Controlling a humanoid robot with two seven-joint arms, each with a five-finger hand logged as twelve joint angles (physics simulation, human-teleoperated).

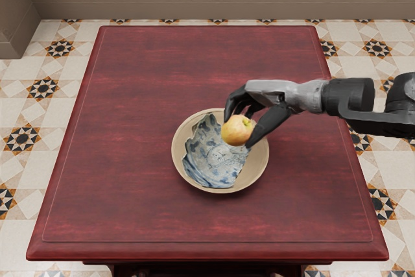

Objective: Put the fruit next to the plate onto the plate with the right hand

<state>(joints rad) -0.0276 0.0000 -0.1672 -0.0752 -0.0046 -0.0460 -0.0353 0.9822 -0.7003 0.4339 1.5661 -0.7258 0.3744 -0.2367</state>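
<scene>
A yellow-orange fruit (237,130) is held over the right part of a tan plate (188,167) with a blue-and-white patterned inside. My right hand (249,120) comes in from the right edge and its dark fingers (267,124) curl around the fruit from behind and from the right. Whether the fruit touches the plate's surface I cannot tell. The left arm does not show.
The plate sits a little right of the middle of a dark red wooden table (130,95). Patterned floor tiles surround the table and a beige wall runs along the back.
</scene>
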